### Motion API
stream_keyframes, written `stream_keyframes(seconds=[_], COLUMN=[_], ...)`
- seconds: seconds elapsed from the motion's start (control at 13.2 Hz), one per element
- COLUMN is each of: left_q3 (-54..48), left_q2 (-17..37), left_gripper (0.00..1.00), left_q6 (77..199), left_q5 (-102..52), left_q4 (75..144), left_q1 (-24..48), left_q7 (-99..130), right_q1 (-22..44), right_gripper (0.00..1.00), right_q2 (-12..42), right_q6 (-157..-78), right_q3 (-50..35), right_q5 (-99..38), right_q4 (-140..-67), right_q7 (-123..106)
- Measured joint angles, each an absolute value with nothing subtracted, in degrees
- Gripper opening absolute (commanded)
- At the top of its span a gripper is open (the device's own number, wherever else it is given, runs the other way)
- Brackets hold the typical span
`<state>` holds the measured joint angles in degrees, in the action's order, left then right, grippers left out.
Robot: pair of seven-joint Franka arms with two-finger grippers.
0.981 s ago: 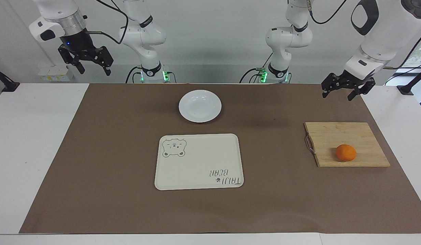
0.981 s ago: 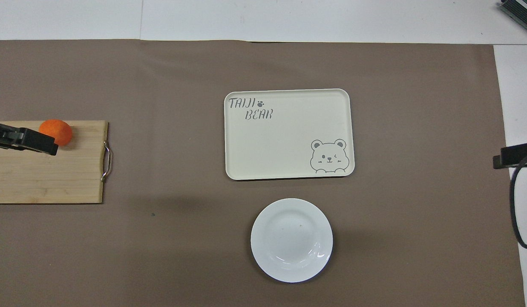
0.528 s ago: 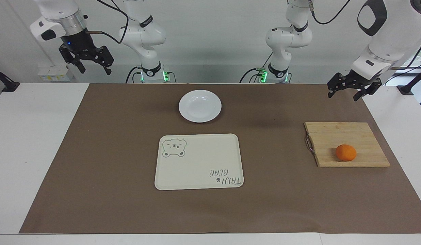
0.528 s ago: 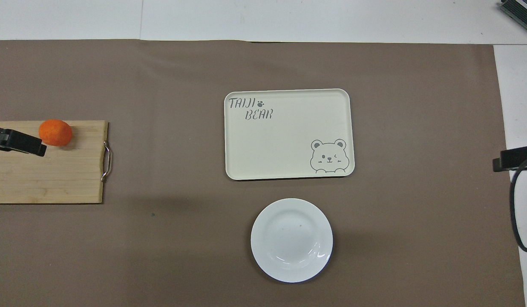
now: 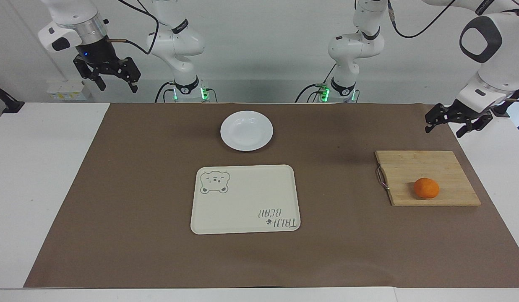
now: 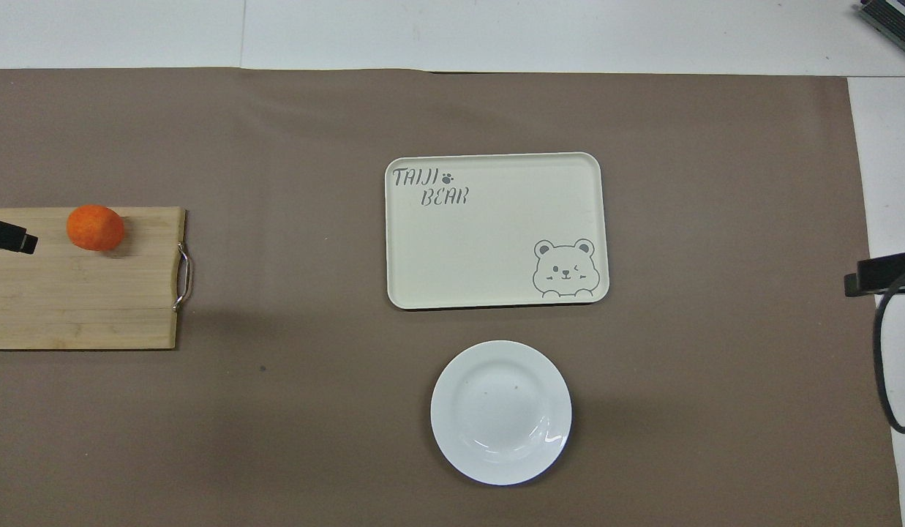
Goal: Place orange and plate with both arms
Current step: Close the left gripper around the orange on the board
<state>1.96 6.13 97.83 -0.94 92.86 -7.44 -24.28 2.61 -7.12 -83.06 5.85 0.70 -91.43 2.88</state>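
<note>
Item: orange (image 5: 426, 188), small, round, bright, matt skin; I log it on the board (image 5: 427, 167) at the left arm's end, on the board's edge farther from the robots.

Item: plate (image 5: 246, 130), white, glossy, shallow, bare; nearer the robots than the tray (image 5: 245, 199).

Left gripper (image 5: 446, 122): released, holding nothing, over the board; since the earlier frame it has swung outward.

Right gripper (image 5: 112, 78): released, raised at its own end, barely moved.

Tray lettering: "TAIJI BEAR", with bear face.
</note>
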Motion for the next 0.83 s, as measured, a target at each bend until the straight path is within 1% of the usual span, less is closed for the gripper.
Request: stream_keyframes(seconds=[0.23,0.83], left_q3=[1.9,1.6], left_q2=[10.3,19.9], left_gripper=[1.0,1.0], left_q6=[102.7,114.2], left_q5=[-0.9,-1.2], left_q4=[92.9,93.0], left_q1=[-9.0,-9.1], left_q7=[-26.1,-26.6], right_q1=[2.6,2.6], right_gripper=[1.0,1.0], right_q2=[-7.1,-7.1], right_q6=[-83.1,-83.1], right_q3=[5.9,5.9], right_q5=[0.7,0.7], right_q4=[-91.5,-91.6], right_q7=[2.9,2.9])
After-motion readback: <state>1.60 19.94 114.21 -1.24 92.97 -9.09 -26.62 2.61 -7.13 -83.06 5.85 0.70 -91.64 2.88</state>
